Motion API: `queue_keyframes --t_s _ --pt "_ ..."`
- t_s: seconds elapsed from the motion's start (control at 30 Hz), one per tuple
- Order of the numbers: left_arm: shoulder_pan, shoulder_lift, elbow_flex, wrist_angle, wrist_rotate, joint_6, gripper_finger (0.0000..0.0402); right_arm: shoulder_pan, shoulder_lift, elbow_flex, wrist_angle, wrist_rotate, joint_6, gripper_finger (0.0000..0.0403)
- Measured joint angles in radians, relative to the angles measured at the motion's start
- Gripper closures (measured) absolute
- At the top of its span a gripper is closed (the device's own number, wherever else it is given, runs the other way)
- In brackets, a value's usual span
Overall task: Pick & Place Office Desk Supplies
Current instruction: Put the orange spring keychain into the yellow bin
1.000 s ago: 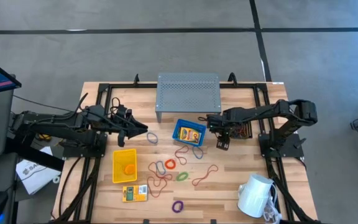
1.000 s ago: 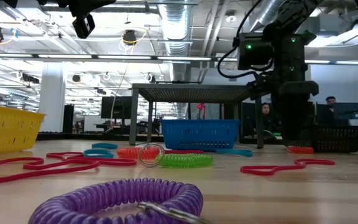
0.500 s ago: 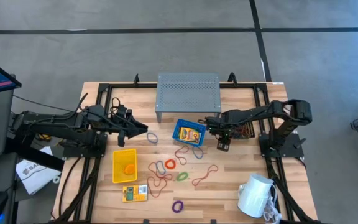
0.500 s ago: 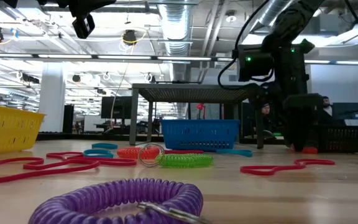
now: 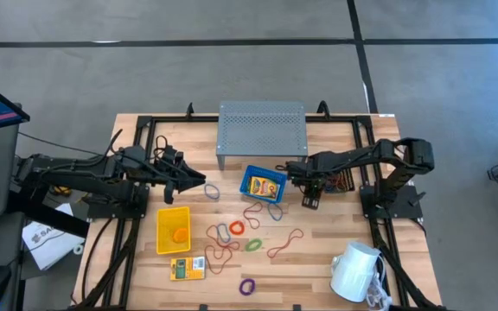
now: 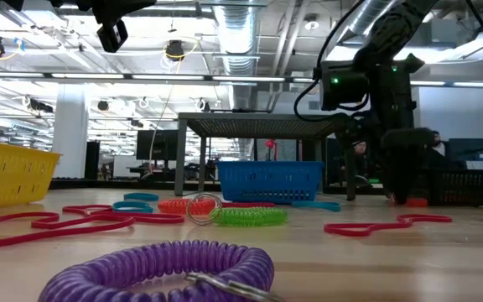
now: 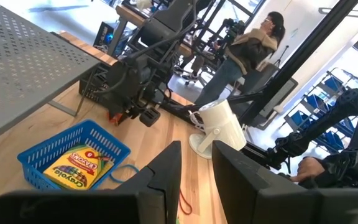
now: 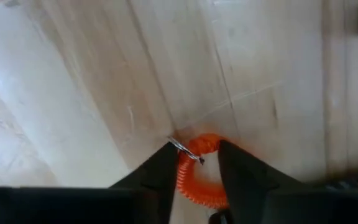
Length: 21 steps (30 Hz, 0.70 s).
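Near edge: we see a purple coil loop (image 5: 247, 286) close to the table's (image 5: 318, 259) near edge, a yellow packet (image 5: 187, 269) toward the near left corner, and the white mug (image 5: 354, 271) at the near right corner.
Middle: red, orange and green loops lie scattered around the centre; the yellow bin (image 5: 174, 230) sits left of them with something orange inside.
Blue bin: the blue bin (image 5: 263, 183) holds a yellow printed packet (image 7: 78, 167), just in front of the grey riser (image 5: 262, 128).
Right gripper: the right gripper (image 8: 195, 163) is down at the tabletop between the blue bin and the black mesh bin (image 5: 342, 180) — its fingers are closing on either side of an orange coil loop (image 8: 199, 180), not yet tight on it.
Left gripper: the left gripper (image 5: 199, 180) hovers left of the blue bin, fingers slightly apart — nothing between them.
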Motion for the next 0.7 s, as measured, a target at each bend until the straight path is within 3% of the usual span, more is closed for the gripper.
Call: queue_keyframes --t_s 0.17,0.47,0.7 --pt "0.0 0.0 0.0 0.0 0.0 0.0 0.0316 0.0 0.0 -0.001 0.009 -0.031 -0.001 0.0386" --pt "0.0 0.0 0.0 0.0 0.0 0.0 0.0316 0.016 -0.004 -0.001 0.017 -0.066 0.026 0.0395" --pt "0.0 0.0 0.0 0.0 0.0 0.0 0.0316 0.062 -0.03 0.038 0.01 -0.171 0.034 0.0398"
